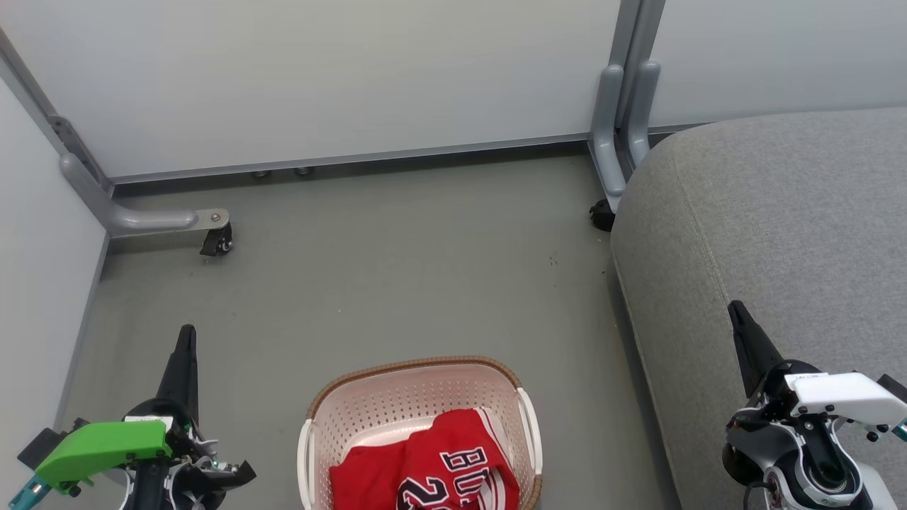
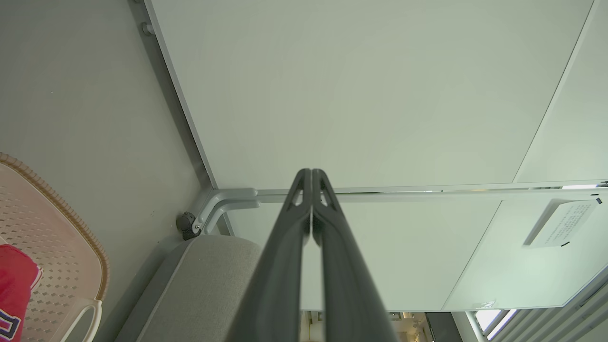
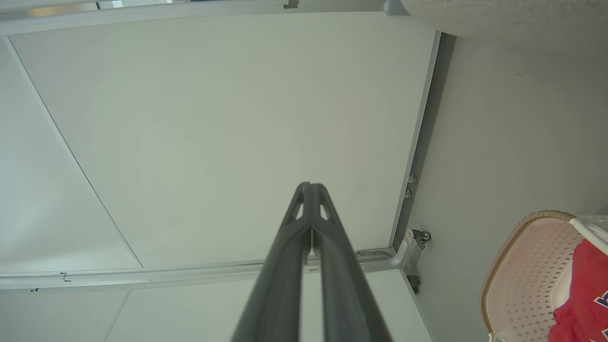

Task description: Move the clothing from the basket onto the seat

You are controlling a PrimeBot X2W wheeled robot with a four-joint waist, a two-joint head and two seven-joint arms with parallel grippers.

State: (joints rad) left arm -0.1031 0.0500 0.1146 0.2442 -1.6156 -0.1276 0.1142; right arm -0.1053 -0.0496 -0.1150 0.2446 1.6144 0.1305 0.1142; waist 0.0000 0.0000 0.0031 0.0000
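Basket [image 1: 418,365], head view: stands on the grey floor [image 1: 397,269] between the two arms, cut by the bottom edge. It is near the seat but not touching it, a spot judged to put the load within reach of either arm.
Clothing [image 1: 432,460], head view: red jersey with dark lettering, heaped with more red cloth inside the basket towards its near side.
Seat [image 1: 793,212], head view: grey cushion on the right with nothing lying on it, so the task is judged not begun.
Left gripper [image 1: 187,336], head view: lower left above the floor and apart from the basket, fingers pressed together, empty.
Right gripper [image 1: 737,312], head view: lower right over the seat's near part, fingers together, holding nothing.
Left gripper, left wrist view: tips meet, nothing between them, aimed at the white partition [image 2: 380,95]. The basket corner with red cloth sits at the left edge.
Right gripper, right wrist view: tips meet and grip nothing. Basket and clothing sit at the lower right.
Posture, judged: both arms are parked, and the jaws must part before any pick.
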